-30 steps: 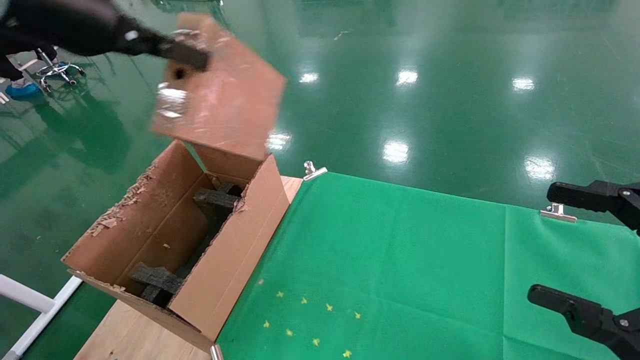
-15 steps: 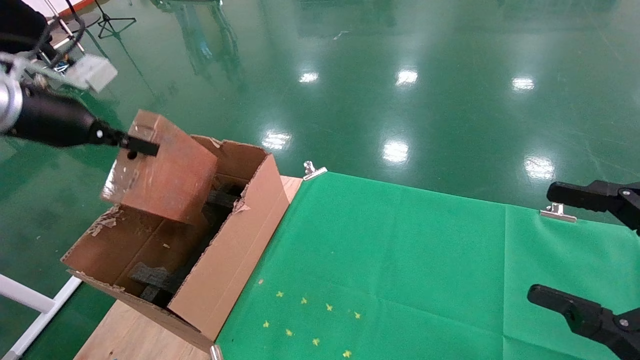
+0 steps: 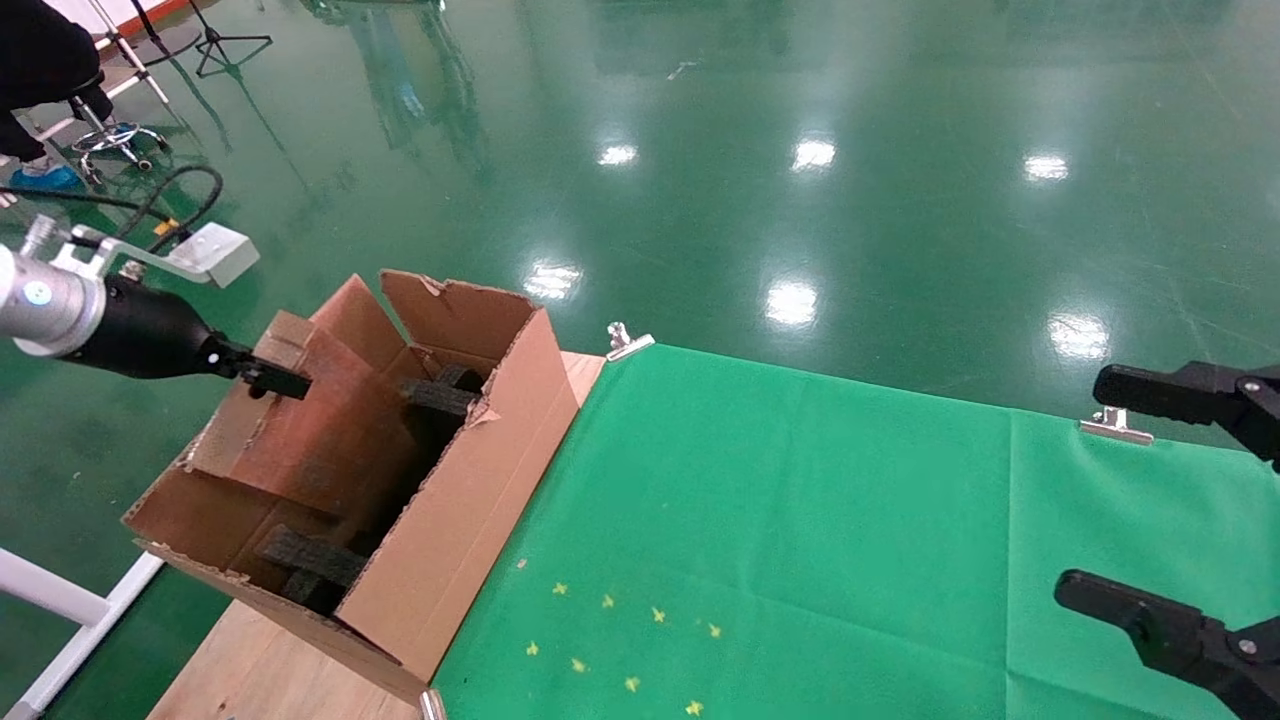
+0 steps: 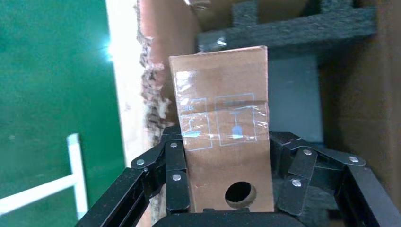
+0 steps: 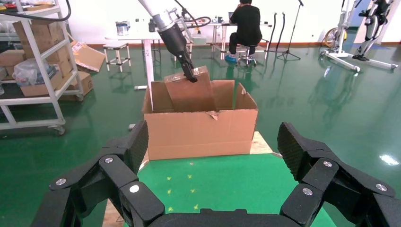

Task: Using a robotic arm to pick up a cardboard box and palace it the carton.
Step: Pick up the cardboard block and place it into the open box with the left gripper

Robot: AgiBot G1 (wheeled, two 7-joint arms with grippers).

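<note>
My left gripper [image 3: 272, 380] is shut on the cardboard box [image 3: 300, 425], a narrow brown box with clear tape and a round hole. It holds the box tilted, partly inside the open carton [image 3: 470, 500] at the table's left end. In the left wrist view the fingers [image 4: 175, 163] clamp both sides of the box [image 4: 222, 123] near the hole, above black foam [image 4: 293, 28]. The right wrist view shows the white left arm [image 5: 172, 35] holding the box [image 5: 189, 92] over the carton [image 5: 201, 130]. My right gripper [image 3: 1085, 488] is open and empty at the right edge.
A green cloth [image 3: 800, 520] covers the table, held by metal clips [image 3: 628, 342]. Black foam pieces [image 3: 310, 565] lie in the carton. Bare wood [image 3: 260, 670] shows at the front left. Shiny green floor surrounds the table; a white frame [image 3: 60, 600] stands at the left.
My left gripper has carried the box down and leftward from high above the carton until its lower end is inside the carton. The right arm has not moved.
</note>
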